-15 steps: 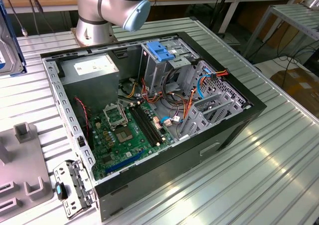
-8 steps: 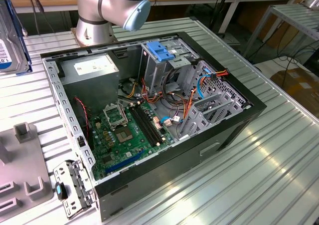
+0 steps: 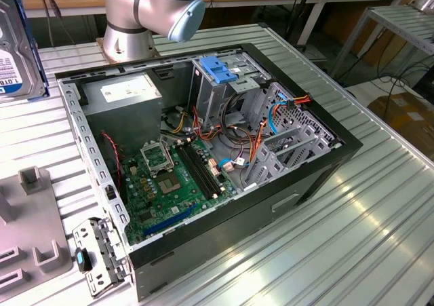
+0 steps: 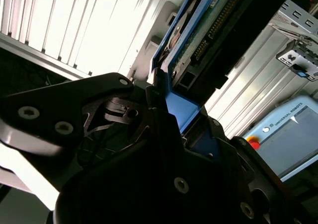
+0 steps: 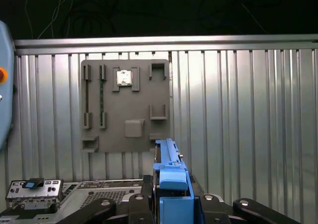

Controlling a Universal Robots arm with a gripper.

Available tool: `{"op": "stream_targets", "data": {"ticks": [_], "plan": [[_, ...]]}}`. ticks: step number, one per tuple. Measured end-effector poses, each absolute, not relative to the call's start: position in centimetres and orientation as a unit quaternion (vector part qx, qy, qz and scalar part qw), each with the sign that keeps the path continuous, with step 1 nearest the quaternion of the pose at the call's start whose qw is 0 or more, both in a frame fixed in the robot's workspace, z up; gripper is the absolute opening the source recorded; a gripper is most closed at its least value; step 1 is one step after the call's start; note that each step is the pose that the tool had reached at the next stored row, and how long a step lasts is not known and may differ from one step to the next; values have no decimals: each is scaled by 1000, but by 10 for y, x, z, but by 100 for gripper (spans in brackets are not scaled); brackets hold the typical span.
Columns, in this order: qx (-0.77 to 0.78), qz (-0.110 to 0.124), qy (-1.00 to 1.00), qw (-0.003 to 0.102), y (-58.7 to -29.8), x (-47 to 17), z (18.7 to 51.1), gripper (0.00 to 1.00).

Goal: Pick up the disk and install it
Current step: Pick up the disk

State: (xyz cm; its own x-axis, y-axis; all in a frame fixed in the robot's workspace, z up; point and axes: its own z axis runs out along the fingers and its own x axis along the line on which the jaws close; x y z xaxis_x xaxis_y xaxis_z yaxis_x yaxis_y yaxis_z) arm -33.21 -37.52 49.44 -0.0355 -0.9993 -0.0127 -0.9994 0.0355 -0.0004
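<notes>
The disk (image 3: 16, 43) shows at the exterior view's far left edge, upright and off the table, silver with a white and dark-blue label and a blue side rail. In the second wrist view my gripper (image 4: 171, 110) is shut on the disk (image 4: 208, 30), its black fingers (image 4: 129, 110) clamping the blue-railed end. In the first wrist view the disk (image 5: 169, 172) stands edge-on, blue rail facing the camera, between the gripper (image 5: 171, 204) parts. The disk hangs to the exterior view's left of the open computer case (image 3: 271, 204).
Inside the case are a drive cage with a light-blue top (image 3: 220, 68), a grey power-supply box (image 3: 129, 96), a green motherboard (image 3: 169, 177) and loose cables. A grey fixture plate (image 5: 126, 105) and a metal bracket (image 3: 98, 252) lie on the ribbed table. A teach pendant (image 4: 293, 129) sits nearby.
</notes>
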Motion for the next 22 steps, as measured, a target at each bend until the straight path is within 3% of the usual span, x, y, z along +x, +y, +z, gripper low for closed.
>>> {"op": "stream_targets", "data": {"ticks": [22], "plan": [[-694, 4, 720, 5, -375, -313, 494, 37]]}}
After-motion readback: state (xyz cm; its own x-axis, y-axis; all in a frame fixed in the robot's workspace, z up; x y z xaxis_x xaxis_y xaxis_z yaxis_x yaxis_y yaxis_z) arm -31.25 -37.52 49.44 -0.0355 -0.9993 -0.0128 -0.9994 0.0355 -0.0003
